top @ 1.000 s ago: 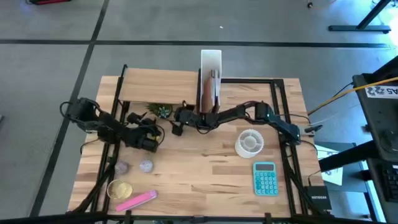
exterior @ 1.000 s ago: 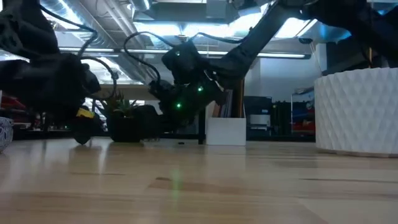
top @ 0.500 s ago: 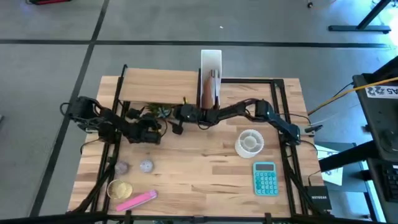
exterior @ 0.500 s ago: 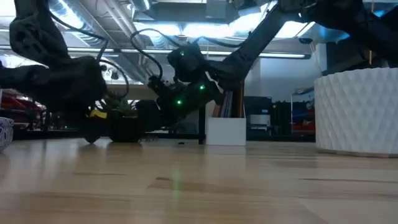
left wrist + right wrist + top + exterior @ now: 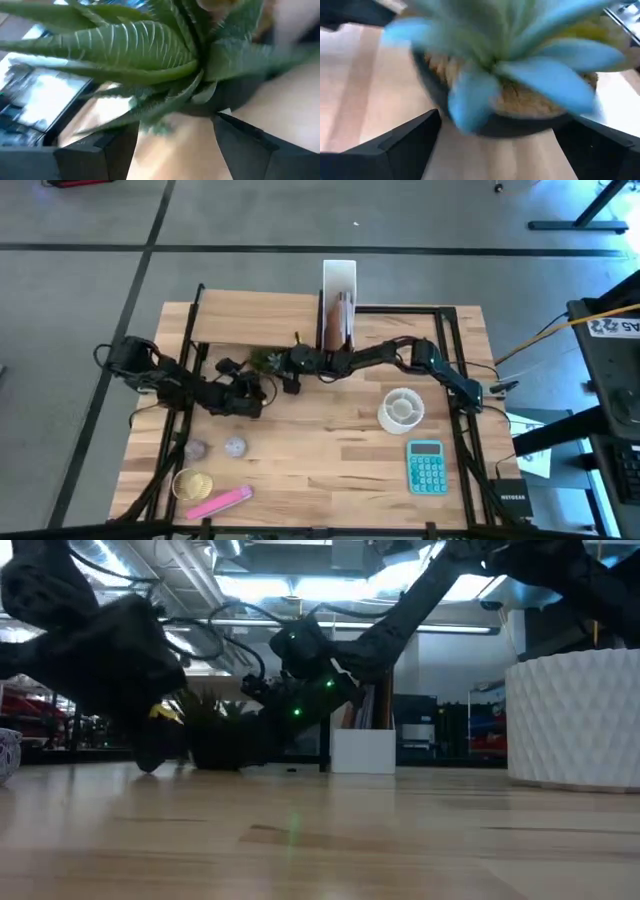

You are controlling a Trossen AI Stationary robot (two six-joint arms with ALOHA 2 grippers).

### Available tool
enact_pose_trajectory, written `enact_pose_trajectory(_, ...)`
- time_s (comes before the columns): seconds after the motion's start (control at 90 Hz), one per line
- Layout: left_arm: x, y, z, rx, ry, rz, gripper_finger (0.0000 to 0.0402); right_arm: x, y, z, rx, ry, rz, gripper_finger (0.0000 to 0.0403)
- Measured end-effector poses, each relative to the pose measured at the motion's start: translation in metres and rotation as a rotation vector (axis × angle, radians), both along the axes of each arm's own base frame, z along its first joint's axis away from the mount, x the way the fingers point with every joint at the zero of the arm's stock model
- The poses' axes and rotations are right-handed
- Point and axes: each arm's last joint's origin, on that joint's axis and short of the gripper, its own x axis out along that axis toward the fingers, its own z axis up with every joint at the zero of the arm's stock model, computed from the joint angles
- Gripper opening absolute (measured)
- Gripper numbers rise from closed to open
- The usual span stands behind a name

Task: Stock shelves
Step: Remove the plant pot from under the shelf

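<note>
A small potted plant (image 5: 266,360) with green pointed leaves (image 5: 135,45) stands in a black pot (image 5: 500,125) on the table, at the near edge of the raised wooden shelf (image 5: 255,315). My right gripper (image 5: 291,373) is at the plant's right side and is open, a finger on each side of the pot (image 5: 495,145). My left gripper (image 5: 248,388) is open at the plant's near left, close under the leaves (image 5: 170,145). The white file box (image 5: 339,280) stands upright at the far edge. My left gripper has its fingers (image 5: 100,150) spread just in front of the pot's dark wall (image 5: 240,92); I cannot tell whether they touch it. My right gripper comes in level from the table's right, its fingers (image 5: 415,135) beside the pot's lower wall (image 5: 470,127); touching or not, I cannot tell.
A white ribbed cup (image 5: 401,409) and a teal calculator (image 5: 427,466) are at the near right. Two small grey balls (image 5: 235,447), a gold round thing (image 5: 193,483) and a pink bar (image 5: 218,502) lie at the near left. A brown book (image 5: 342,320) stands in the file box.
My left gripper has moved toward the far edge and closer to the plant. My right gripper has edged slightly toward the far edge beside the plant. In the low view the pot stands a little farther toward the table's right than before.
</note>
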Motion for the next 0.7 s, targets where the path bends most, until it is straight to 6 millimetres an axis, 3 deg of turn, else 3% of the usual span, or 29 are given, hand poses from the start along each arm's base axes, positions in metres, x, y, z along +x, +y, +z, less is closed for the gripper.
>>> enact_pose_trajectory(0.367, 0.003, -0.04, 0.014, -0.071, -0.006, -0.202, 0.0239, -0.001, 0.043, 0.01, 0.018, 0.073, 0.084, 0.0368)
enact_pose_trajectory(0.7, 0.004, -0.089, 0.024, -0.412, -0.058, -0.363, 0.0239, -0.007, 0.103, 0.01, 0.017, 0.176, 0.213, 0.0368)
